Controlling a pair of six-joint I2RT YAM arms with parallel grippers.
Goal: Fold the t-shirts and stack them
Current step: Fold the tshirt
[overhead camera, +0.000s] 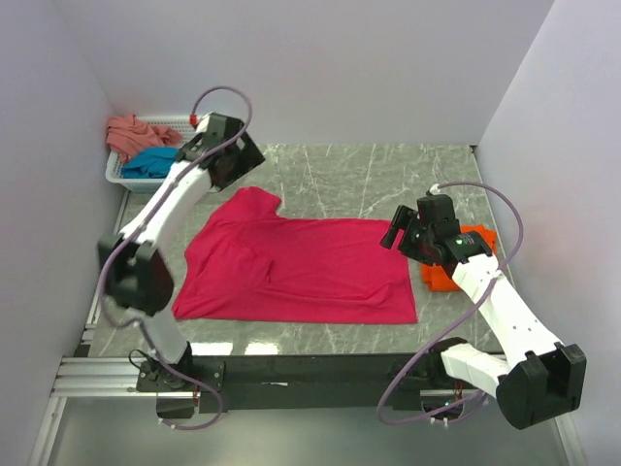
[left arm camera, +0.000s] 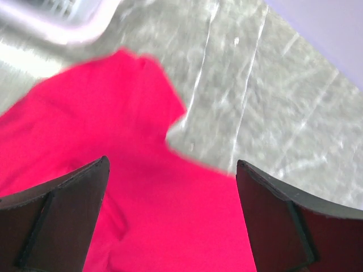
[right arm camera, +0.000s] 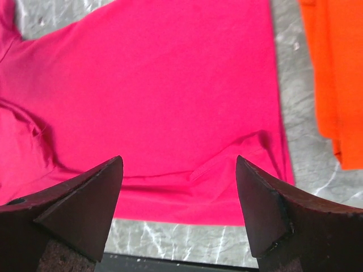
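The red shirt (overhead camera: 301, 267) lies flat on the surface (overhead camera: 388, 175) so the left claw (left arm camera: 171, 164) and right claw (right arm camera: 178, 160), both spread wide, can fold it.

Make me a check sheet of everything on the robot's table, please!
Surface: grey marbled table, nothing spilled.
Job's things: magenta-red shirt spread flat, wrinkled; orange shirt compact at right; teal shirt and salmon-pink shirt in the white mesh basket.
Clutter: only that basket, far left corner.
Tools: left tool and right tool open, over the magenta-red shirt, holding nothing.
Cables: lilac cables loop beside both tools.
Surroundings: plain white walls on three sides.
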